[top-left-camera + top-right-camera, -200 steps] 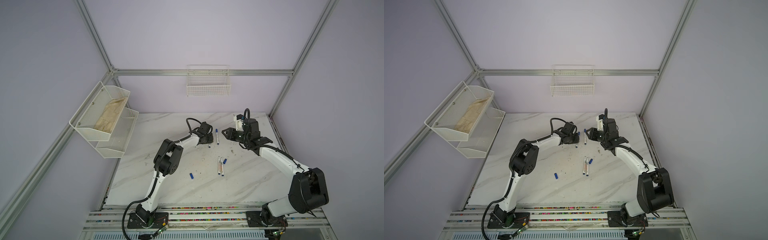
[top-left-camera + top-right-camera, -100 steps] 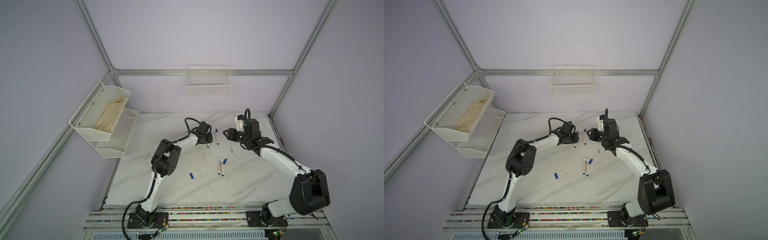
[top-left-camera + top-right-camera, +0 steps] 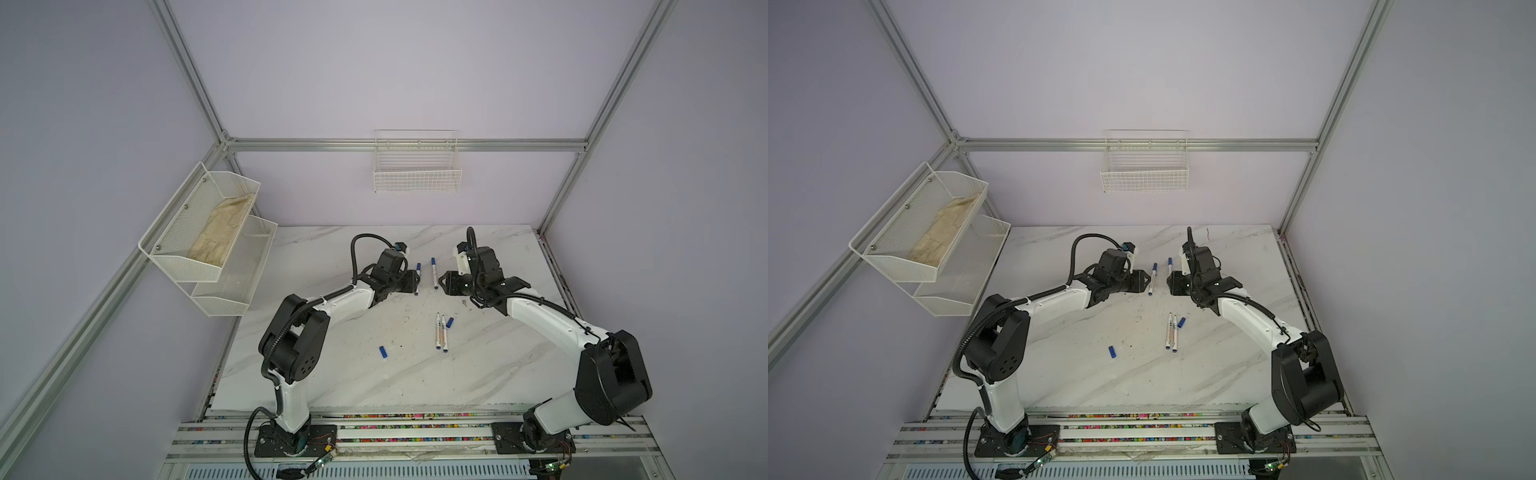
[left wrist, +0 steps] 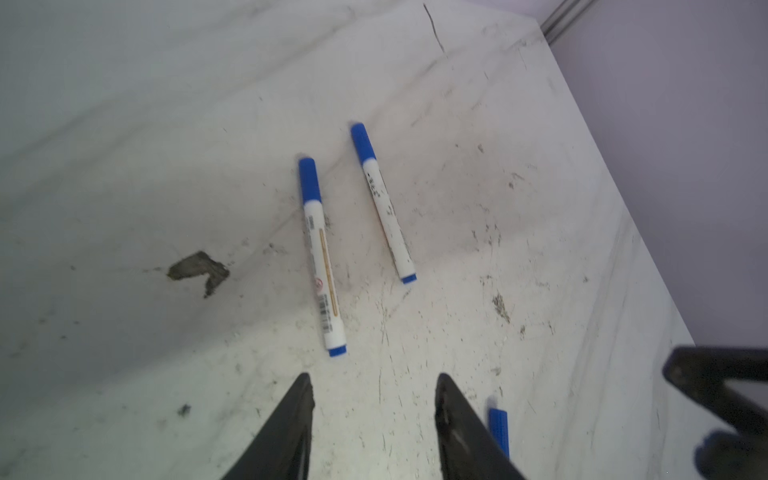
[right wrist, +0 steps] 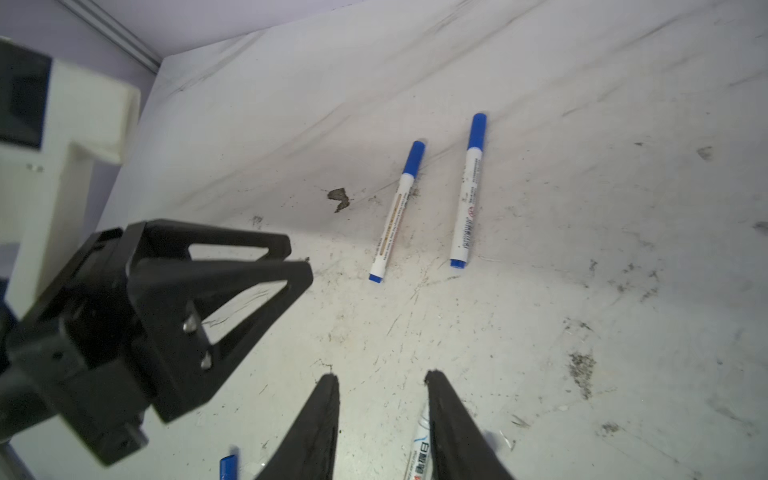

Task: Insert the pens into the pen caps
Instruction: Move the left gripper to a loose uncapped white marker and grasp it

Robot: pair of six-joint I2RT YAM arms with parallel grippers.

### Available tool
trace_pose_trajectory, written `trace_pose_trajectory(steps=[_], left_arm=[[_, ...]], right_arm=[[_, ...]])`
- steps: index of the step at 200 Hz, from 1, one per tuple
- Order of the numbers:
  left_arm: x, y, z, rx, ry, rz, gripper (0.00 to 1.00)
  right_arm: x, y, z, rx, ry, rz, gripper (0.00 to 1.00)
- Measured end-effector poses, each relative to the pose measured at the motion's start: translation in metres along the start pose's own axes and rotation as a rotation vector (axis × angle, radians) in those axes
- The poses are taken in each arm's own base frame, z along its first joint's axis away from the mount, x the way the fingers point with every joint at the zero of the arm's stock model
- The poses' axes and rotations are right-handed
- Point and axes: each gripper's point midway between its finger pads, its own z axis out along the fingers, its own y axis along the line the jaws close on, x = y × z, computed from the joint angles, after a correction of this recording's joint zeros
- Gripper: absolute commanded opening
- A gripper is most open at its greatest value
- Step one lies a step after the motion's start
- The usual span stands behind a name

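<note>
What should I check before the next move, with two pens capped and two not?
1. The left gripper is open and empty: ok.
2. The right gripper is open and empty: ok.
3. The capped pens lie released, touching neither gripper: ok.
4. The uncapped pens lie side by side, unobstructed: ok.
5. The nearby cap and the lone cap lie free: ok.
6. All four pens are capped: not ok.

From the right wrist I get two whole pens and only part of a third [image 5: 420, 451], cut by the frame and a finger [image 5: 457, 436]. A cap [image 5: 227, 467] is cropped there; from the left wrist another cap [image 4: 498, 428] is blurred, half-hidden.
</note>
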Motion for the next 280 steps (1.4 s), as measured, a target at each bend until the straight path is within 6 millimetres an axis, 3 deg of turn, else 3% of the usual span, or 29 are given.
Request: trace_pose_trajectory(steps=[41,62,82,111,171,280], left_arm=[[0.064,-0.071,0.003,0.125,0.135,0.27,0.61],[0.086,-0.085,0.002,0.141,0.185,0.372,0.64],[0.106,-0.076,0.008,0.096,0.245,0.431,0.64],[0.136,-0.055,0.019,0.019,0.338,0.479,0.64],[0.14,-0.052,0.022,-0.021,0.358,0.525,0.63],[0.15,-0.024,0.003,-0.161,0.469,0.541,0.4]], right_arm=[[-0.016,-0.048,-0.003,0.106,-0.043,0.138,0.39],[-0.023,-0.07,-0.006,0.142,-0.063,0.201,0.38],[-0.023,-0.082,-0.008,0.156,-0.069,0.235,0.38],[-0.014,-0.083,-0.008,0.151,-0.052,0.246,0.38],[-0.021,-0.079,-0.014,0.125,-0.08,0.243,0.38],[-0.02,-0.078,-0.014,0.121,-0.079,0.244,0.38]])
